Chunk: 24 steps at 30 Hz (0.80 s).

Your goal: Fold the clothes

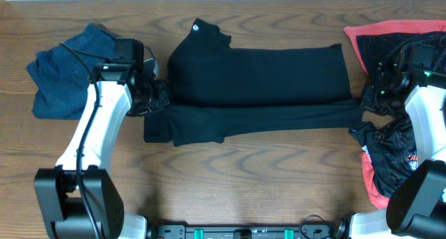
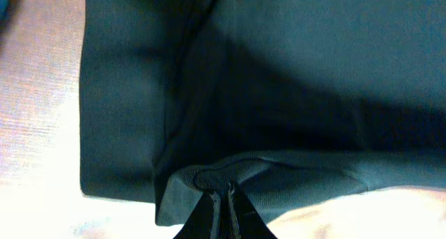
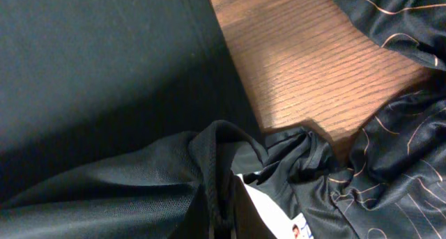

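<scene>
Your left jaws are clenched on the black garment [image 2: 279, 72]. In the left wrist view they pinch a small ridge of its hem right at the tips. The right jaws show at the bottom frame edge in their own view, and dark cloth bunches into a peak exactly where they are. I judge them clamped on the other end.

Outward from there, the left arm [image 1: 104, 120] sits at the garment's left end and the right arm [image 1: 425, 120] at its right end, one on each end. The garment's long axis runs straight across the surface [image 1: 244, 183], from one pair of jaws to the other.

What you hold is the near strip [image 1: 279, 117], the narrow band on your side. The broad panel [image 1: 258, 75] lies just beyond it, touching along the whole length.

So the fold, as I read it, goes away from you, with both ends lifting together and travelling over that panel. Keep the strip taut between the arms or it will likely sag in the middle.

The blue garment [image 1: 63, 75] lies beyond the left arm. The red-and-black one [image 1: 390, 155] crowds the right jaws, touching the strip's end, and could snag.
</scene>
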Tool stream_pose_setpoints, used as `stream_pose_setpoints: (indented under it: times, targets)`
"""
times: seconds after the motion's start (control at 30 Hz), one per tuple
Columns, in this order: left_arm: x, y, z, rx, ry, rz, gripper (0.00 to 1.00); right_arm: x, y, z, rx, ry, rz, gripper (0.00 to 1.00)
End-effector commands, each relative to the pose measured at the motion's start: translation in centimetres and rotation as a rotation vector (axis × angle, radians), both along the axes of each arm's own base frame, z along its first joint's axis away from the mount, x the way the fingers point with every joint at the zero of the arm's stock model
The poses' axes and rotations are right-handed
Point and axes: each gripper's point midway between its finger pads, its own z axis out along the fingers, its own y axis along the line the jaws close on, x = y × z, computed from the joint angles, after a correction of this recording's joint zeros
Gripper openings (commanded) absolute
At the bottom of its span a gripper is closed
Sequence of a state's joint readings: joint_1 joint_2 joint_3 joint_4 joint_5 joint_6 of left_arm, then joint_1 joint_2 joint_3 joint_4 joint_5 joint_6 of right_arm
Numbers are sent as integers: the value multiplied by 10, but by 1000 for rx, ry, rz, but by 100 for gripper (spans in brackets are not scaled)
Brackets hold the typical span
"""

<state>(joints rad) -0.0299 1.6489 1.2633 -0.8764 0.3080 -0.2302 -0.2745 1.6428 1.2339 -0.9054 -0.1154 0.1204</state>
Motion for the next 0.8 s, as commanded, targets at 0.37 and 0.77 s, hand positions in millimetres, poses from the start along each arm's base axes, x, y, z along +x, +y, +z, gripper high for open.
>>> stream_pose_setpoints:
  times: [0.37, 0.77]
  targets:
    - [33, 0, -29, -4, -34, 37, 6, 21, 16, -44, -5, 38, 56, 1]
    - [38, 0, -28, -6, -54, 37, 86, 42, 10, -63, -16, 3, 17, 87]
